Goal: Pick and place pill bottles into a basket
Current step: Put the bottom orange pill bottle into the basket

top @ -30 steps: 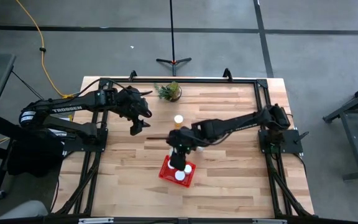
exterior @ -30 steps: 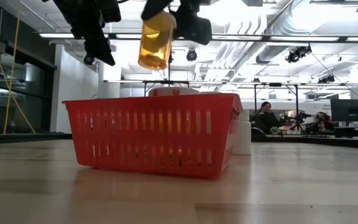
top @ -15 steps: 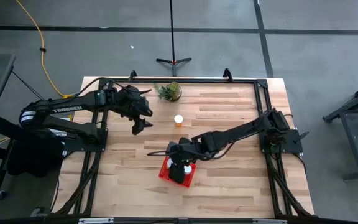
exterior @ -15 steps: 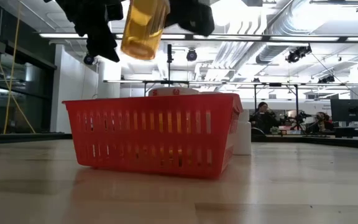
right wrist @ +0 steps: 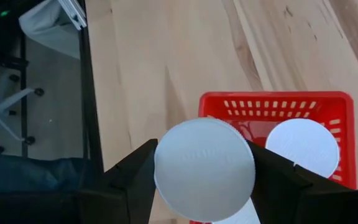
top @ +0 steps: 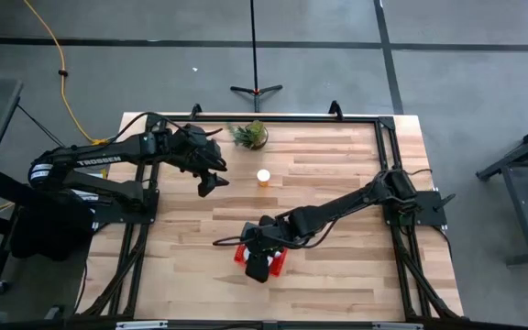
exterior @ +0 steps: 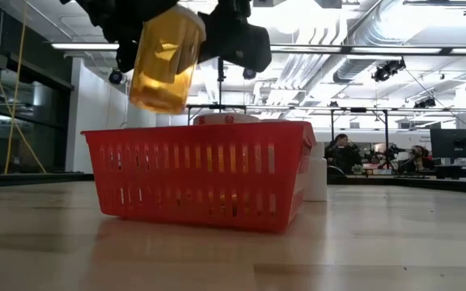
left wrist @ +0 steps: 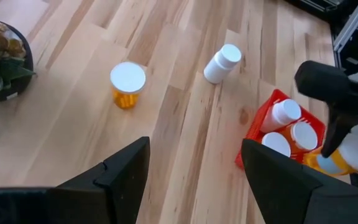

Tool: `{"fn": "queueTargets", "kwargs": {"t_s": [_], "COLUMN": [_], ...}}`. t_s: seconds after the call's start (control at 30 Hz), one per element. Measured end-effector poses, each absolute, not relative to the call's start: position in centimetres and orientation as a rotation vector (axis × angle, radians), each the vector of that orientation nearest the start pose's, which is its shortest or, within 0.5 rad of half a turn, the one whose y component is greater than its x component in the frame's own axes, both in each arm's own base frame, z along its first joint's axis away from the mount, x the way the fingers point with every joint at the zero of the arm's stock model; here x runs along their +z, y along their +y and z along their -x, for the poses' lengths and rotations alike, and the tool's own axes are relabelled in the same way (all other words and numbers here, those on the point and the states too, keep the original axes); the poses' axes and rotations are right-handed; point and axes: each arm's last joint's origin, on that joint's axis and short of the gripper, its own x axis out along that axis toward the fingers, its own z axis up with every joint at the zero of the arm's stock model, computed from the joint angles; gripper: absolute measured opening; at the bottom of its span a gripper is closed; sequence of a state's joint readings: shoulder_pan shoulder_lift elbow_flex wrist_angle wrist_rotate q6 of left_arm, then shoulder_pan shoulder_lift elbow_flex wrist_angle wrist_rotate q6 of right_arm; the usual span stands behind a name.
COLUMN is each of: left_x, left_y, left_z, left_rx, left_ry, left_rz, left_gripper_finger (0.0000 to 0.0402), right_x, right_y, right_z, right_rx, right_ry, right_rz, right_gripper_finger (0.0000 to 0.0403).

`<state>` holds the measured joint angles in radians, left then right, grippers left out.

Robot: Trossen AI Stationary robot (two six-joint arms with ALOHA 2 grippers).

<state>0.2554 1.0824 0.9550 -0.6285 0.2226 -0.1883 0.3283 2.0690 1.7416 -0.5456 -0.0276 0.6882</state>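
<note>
My right fingers (right wrist: pixel 204 186) clamp a translucent orange white-capped pill bottle (exterior: pixel 164 58) over the red plastic basket (exterior: pixel 201 174) holding three; two remain on the tabletop (top: pixel 337 174); left fingers (left wrist: pixel 191 180) wide.

Basket (top: pixel 276 263) sits on desk (top: pixel 337 183) near front edge, centre. R pincer (top: pixel 258 265) hangs over basket's left-front corner w/ a bottle (exterior: pixel 165 61) held above the rim. Three bottles (left wrist: pixel 284 114) stand inside basket. One bottle (top: pixel 263 177) stands upright on desk behind basket, towards the plant (top: pixel 248 135) at the back edge. Another bottle (left wrist: pixel 222 63) stands upright on desk betw. that one and basket. L pincer (top: pixel 211 180) hovers left of upright bottles, well apart from basket.
</note>
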Motion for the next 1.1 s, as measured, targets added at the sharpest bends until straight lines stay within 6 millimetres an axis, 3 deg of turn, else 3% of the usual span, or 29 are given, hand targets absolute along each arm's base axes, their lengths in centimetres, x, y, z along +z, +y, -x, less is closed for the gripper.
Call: {"fn": "queueTargets", "kwargs": {"t_s": [0.5,0.93,1.1], "left_x": [29.9,29.9,29.8], "left_y": [4.8,4.8,4.8], "left_z": [-21.1,-21.1,-21.0], "left_rx": [0.096,0.093,0.09], "left_ry": [0.733,0.735,0.744], "left_rz": [0.358,0.351,0.343], "left_gripper_finger": [0.0287,0.0287,0.0287], "right_x": [23.5,19.7,19.4], "right_y": [14.2,14.8,15.8], "right_z": [-43.4,-44.3,-43.9], "right_rx": [0.001,0.022,0.026], "right_ry": [0.969,1.079,1.103], "right_rz": [-0.489,-0.535,-0.537], "right_gripper_finger": [0.0206,0.0206,0.0206]}}
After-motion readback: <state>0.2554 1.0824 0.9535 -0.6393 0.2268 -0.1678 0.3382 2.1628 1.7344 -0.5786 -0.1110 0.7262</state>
